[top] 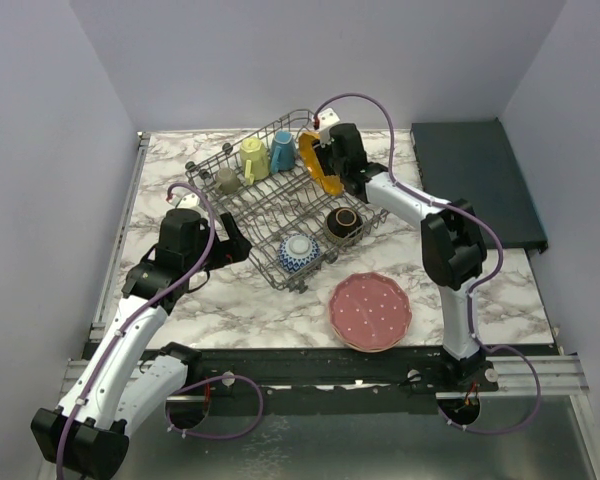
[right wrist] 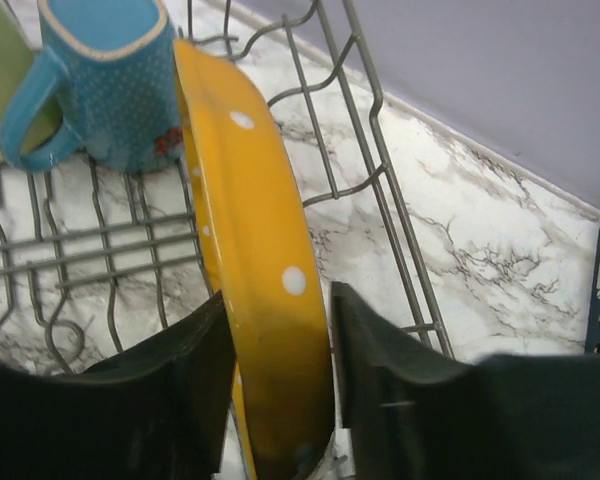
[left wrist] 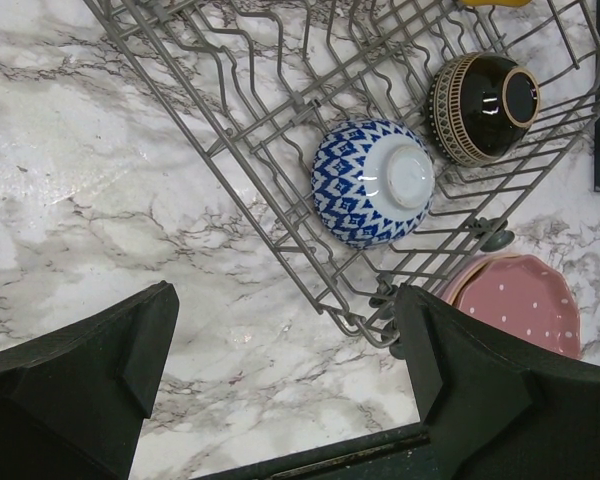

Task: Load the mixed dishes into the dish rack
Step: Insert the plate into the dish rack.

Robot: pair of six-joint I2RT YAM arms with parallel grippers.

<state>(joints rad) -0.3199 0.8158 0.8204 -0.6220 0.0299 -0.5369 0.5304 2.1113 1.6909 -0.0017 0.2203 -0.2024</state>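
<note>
Right gripper (right wrist: 278, 300) straddles the orange white-dotted plate (right wrist: 250, 200), 1 finger close against each face; we cannot tell whether it clamps. Plate stands on edge in the grey wire dish rack (top: 242, 205), beside the blue mug (right wrist: 110, 80). Left gripper (left wrist: 285, 300) spread wide, empty, over the marble table (left wrist: 100, 200) at the rack's near corner. We note 2 more pieces in the rack: blue-white bowl (left wrist: 375, 180), dark brown bowl (left wrist: 480, 105); pink dotted plate (top: 370, 310) lies outside
</note>
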